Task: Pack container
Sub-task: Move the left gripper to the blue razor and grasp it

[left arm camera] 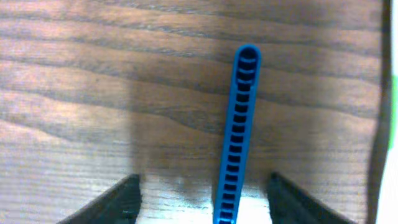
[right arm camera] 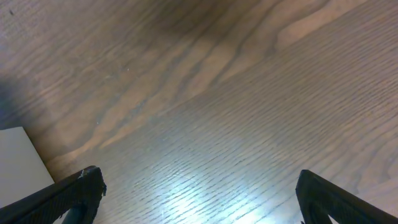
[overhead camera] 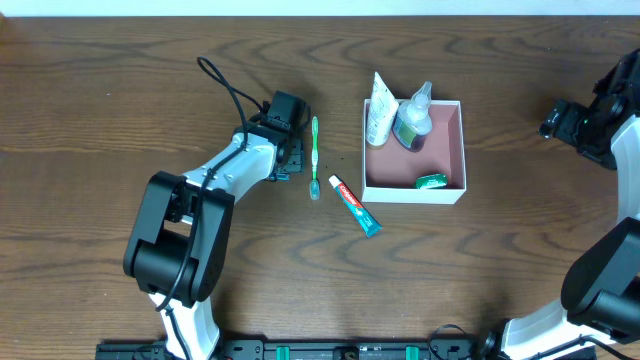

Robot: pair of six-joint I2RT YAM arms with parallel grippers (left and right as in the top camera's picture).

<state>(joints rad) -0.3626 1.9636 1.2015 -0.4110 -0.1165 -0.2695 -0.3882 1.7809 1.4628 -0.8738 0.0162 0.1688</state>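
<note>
A green toothbrush (overhead camera: 315, 150) lies on the brown wooden table (overhead camera: 100, 100), between the left gripper (left arm camera: 204, 180) and the square white box with a pink inside (overhead camera: 440, 150). A white and teal toothpaste tube (overhead camera: 356, 206) lies by the box's corner. In the box are a white tube (overhead camera: 380, 118), a clear bottle (overhead camera: 412, 122) and a small green thing (overhead camera: 431, 181). The left arm is bent low. Its fingers are partly apart on both sides of a blue slotted strip (left arm camera: 239, 124), not touching it. The right gripper (right arm camera: 199, 180) is wide open, far right of the box.

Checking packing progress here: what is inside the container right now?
Inside the container: a white tube leaning at the far-left corner, a clear bottle beside it, a small green item by the front wall. Much of the floor around them is bare.
</note>
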